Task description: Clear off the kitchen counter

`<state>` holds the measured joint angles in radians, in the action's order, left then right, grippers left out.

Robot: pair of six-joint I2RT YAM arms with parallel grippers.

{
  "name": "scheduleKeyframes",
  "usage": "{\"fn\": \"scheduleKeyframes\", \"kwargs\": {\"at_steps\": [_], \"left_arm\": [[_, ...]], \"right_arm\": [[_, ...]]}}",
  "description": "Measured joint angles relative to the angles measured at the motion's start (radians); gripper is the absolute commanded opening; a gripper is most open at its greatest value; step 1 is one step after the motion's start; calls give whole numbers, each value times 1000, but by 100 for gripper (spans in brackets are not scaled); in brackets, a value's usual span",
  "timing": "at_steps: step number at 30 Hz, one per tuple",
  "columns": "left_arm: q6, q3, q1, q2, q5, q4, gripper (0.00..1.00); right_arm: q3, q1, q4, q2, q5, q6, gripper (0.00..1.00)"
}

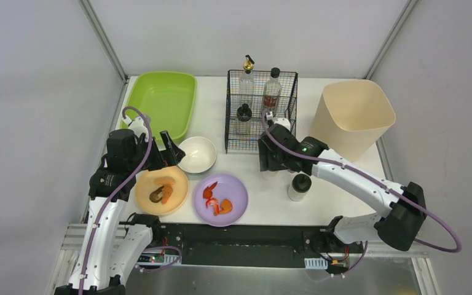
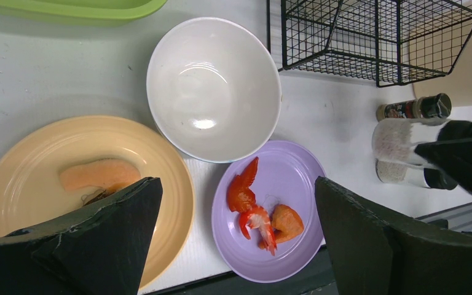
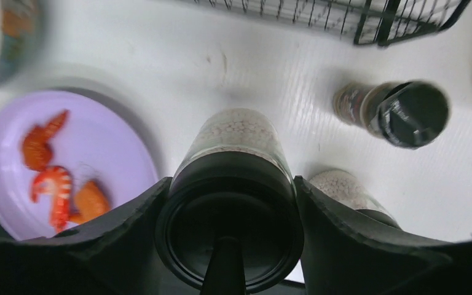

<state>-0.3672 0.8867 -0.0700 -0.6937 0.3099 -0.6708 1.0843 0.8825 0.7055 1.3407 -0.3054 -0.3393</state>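
The white kitchen counter point(image 1: 264, 200) holds a white bowl point(image 1: 196, 153), a yellow-orange plate point(image 1: 161, 190) with food scraps and a purple plate point(image 1: 221, 198) with shrimp pieces. My left gripper point(image 1: 163, 153) hovers open and empty above the plates and the bowl point(image 2: 214, 86); it also shows in the left wrist view point(image 2: 236, 236). My right gripper point(image 1: 269, 165) is shut on an upright spice jar point(image 3: 230, 184) with a black lid, in front of the basket. Whether the jar is off the counter I cannot tell. Two more spice jars point(image 3: 399, 110) point(image 3: 350, 189) stand beside it.
A green tray point(image 1: 163, 101) sits at the back left. A black wire basket point(image 1: 261, 114) holding bottles stands at the back middle. A tall beige bin point(image 1: 351, 117) stands at the back right. The black-and-metal rail point(image 1: 246, 236) runs along the front edge.
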Motion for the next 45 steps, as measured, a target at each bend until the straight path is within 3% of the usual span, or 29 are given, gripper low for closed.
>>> {"fn": "scheduleKeyframes", "kwargs": {"at_steps": [9, 14, 22, 29, 45], "left_arm": [[0, -3, 0, 0, 0, 0, 100], [0, -3, 0, 0, 0, 0, 100], [0, -3, 0, 0, 0, 0, 100], [0, -3, 0, 0, 0, 0, 100], [0, -3, 0, 0, 0, 0, 100]], "right_arm": [[280, -5, 65, -34, -77, 64, 35], [427, -66, 78, 7, -80, 98, 35], [646, -211, 77, 179, -88, 122, 33], [805, -252, 79, 357, -70, 124, 32], [885, -316, 85, 555, -3, 122, 29]]}}
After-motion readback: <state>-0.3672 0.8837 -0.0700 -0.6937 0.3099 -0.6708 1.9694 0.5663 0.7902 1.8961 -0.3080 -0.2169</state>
